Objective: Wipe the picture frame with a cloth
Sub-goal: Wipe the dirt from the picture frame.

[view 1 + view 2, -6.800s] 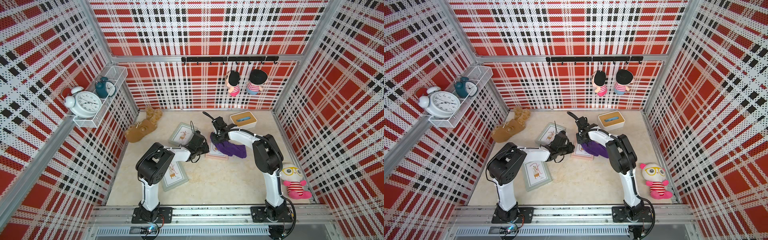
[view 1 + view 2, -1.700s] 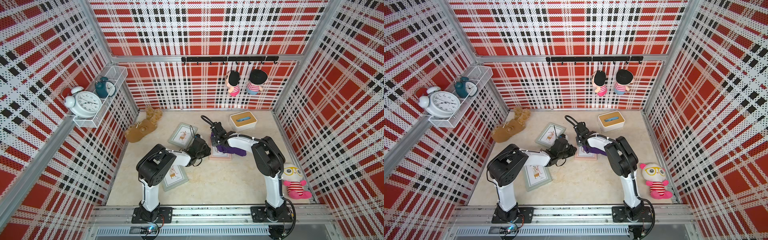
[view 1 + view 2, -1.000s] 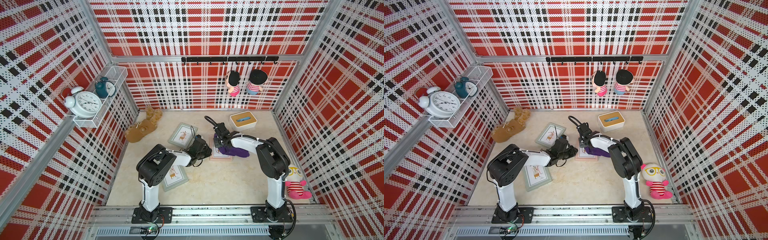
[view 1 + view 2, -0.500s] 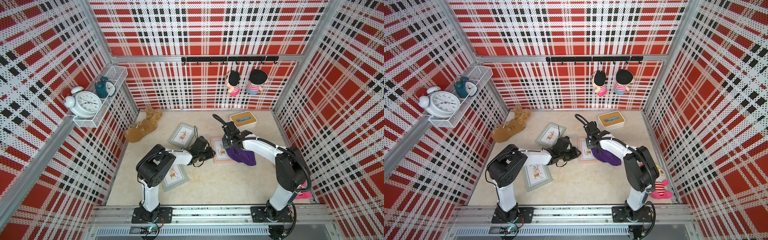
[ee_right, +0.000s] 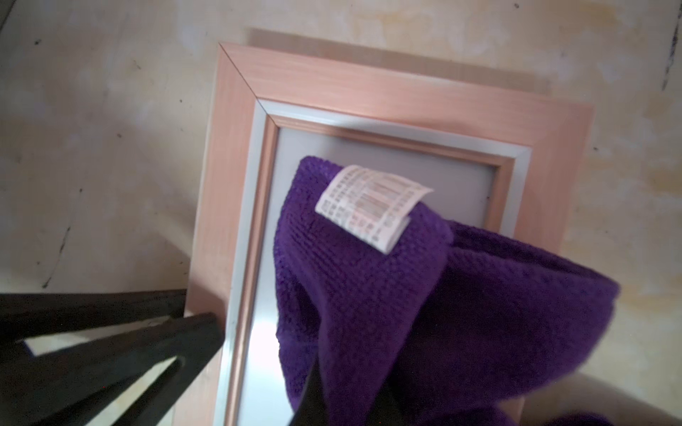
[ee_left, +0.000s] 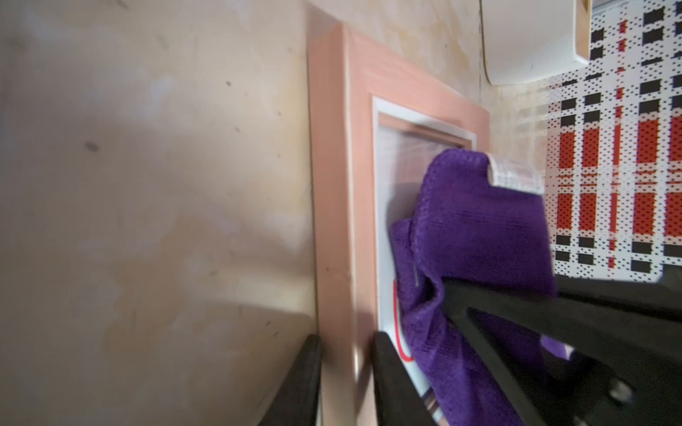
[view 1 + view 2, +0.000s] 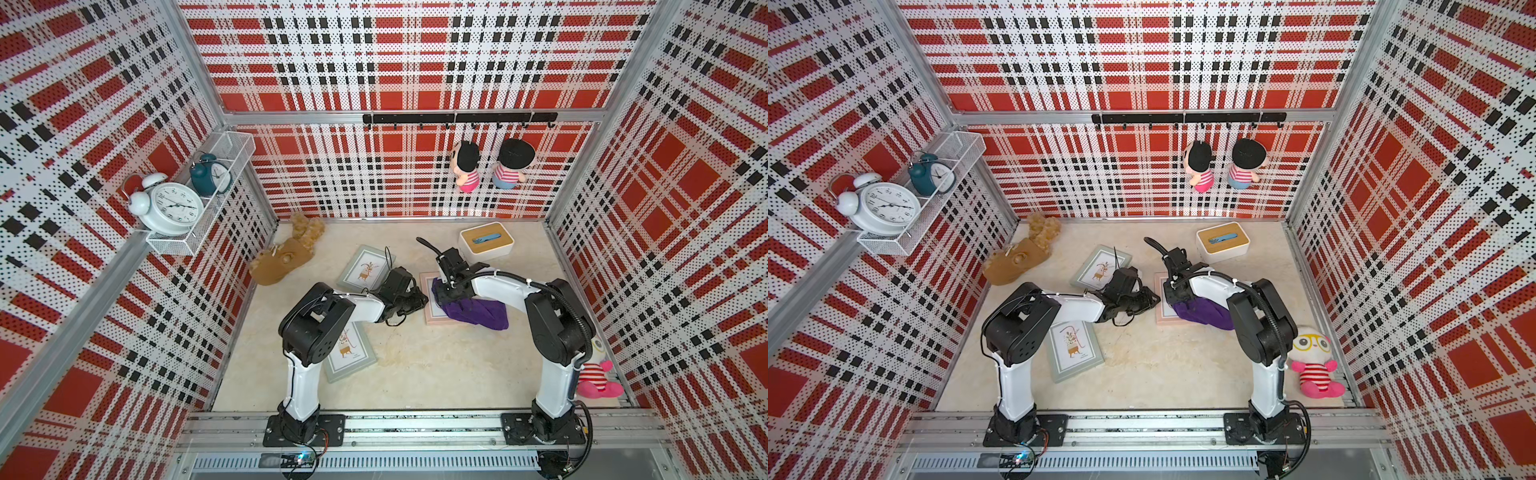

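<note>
Pink wooden picture frame [image 7: 434, 319] lies flat on the beige counter [image 7: 415, 374] between the two arms. The left gripper [image 6: 347, 383] is part open around one long rail. The right gripper [image 7: 447, 296] is closed on the deep purple towelling cloth [image 5: 479, 295], which is draped over the glass. As I judge it, a sideways stroke could drag the cloth into the left gripper or twist the frame between its fingers. Open counter lies toward the robot bases; the white box with wooden lid [image 7: 486, 243] stands near the frame's far end, and a grey-framed picture [image 7: 363, 270] lies just beside the left wrist
</note>
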### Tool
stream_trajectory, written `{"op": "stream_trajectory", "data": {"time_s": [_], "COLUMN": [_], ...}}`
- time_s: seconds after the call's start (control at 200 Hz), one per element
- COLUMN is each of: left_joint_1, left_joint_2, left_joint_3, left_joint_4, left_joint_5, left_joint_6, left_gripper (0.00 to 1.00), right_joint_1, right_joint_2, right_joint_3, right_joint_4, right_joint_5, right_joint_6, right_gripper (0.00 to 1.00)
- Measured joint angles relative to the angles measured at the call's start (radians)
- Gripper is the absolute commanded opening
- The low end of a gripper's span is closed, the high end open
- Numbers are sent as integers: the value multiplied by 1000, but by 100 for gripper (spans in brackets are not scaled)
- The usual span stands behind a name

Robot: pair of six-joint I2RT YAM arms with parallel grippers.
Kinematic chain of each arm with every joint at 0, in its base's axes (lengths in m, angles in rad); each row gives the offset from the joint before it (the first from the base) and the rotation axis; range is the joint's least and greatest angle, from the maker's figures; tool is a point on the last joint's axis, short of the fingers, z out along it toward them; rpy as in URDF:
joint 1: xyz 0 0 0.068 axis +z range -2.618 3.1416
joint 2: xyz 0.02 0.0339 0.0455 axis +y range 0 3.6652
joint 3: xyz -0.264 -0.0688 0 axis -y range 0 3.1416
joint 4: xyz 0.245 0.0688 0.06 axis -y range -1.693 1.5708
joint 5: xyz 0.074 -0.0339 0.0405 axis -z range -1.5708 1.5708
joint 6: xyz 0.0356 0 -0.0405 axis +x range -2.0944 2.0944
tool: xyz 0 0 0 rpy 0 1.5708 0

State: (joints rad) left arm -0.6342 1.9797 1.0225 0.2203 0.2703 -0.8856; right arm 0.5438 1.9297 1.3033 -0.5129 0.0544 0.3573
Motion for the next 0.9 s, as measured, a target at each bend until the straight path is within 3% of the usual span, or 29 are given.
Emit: {"op": "stream_trajectory", "data": {"time_s": [0.316, 0.676, 0.897], "left_joint_1": [-2, -16, -18], "left_joint_2": [0, -4, -4], "left_joint_3": [-2, -25, -32], "left_joint_4": [11, 56, 68], "left_joint_5": [-20, -58, -68], "left_joint_6": [0, -8, -8], "left_gripper": [19, 19, 18], "right_joint_1": [3, 67, 55], "right_joint_2": [75, -18, 111], "right_joint_3": [102, -46, 167], "right_joint_4": [-16, 27, -74], "right_joint_5": [37, 99, 127], "right_joint_6": [30, 82, 82], "right_gripper": [0, 0, 0]}}
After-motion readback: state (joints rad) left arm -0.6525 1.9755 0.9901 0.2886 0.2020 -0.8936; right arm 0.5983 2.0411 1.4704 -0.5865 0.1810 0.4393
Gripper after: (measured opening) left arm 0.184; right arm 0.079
